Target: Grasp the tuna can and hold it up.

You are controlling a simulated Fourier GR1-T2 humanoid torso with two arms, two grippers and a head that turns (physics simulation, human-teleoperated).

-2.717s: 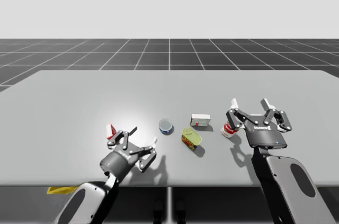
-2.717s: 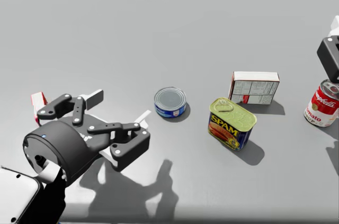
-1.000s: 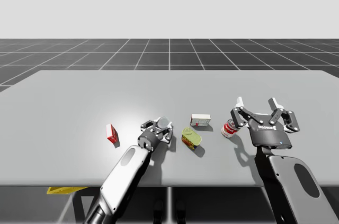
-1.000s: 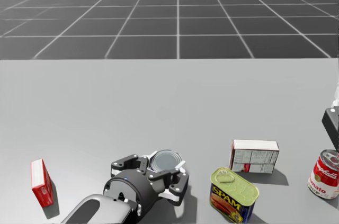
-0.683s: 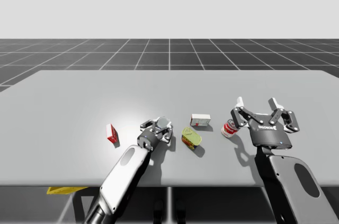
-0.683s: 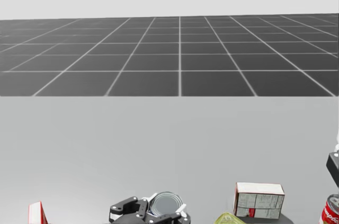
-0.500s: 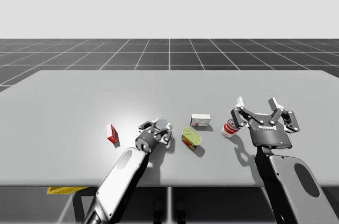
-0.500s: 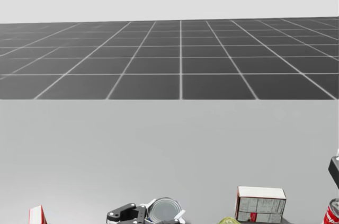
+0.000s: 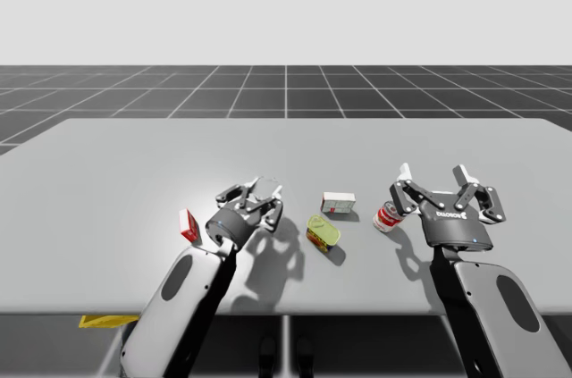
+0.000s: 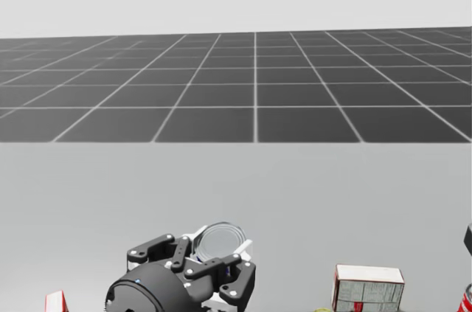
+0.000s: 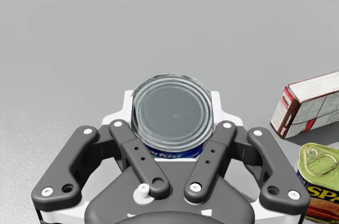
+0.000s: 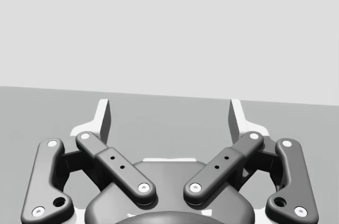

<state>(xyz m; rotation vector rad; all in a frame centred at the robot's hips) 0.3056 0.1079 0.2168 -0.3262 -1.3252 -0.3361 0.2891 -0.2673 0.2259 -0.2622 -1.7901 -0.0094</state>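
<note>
The tuna can [image 11: 172,114], low and round with a silver lid and a blue side, sits between the fingers of my left gripper [image 11: 170,106], which is shut on it from both sides. In the high view the left gripper [image 9: 257,193] holds the tuna can [image 9: 265,186] above the grey table [image 9: 125,163], its shadow falling on the surface below. The head view has the same tuna can [image 10: 220,240] tilted in the left gripper [image 10: 215,253]. My right gripper [image 9: 433,180] stands open at the right, its fingers [image 12: 103,115] wide apart around nothing.
A white box [image 9: 338,203], a yellow-lidded rectangular can [image 9: 322,233] and a red soup can [image 9: 386,217] stand on the table right of the held can. A small red box [image 9: 189,225] stands to its left. The far half of the table is bare.
My left gripper closed on the tuna can and has lifted it off the table, moving slightly left. My head has turned upward. The right arm has stayed put.
</note>
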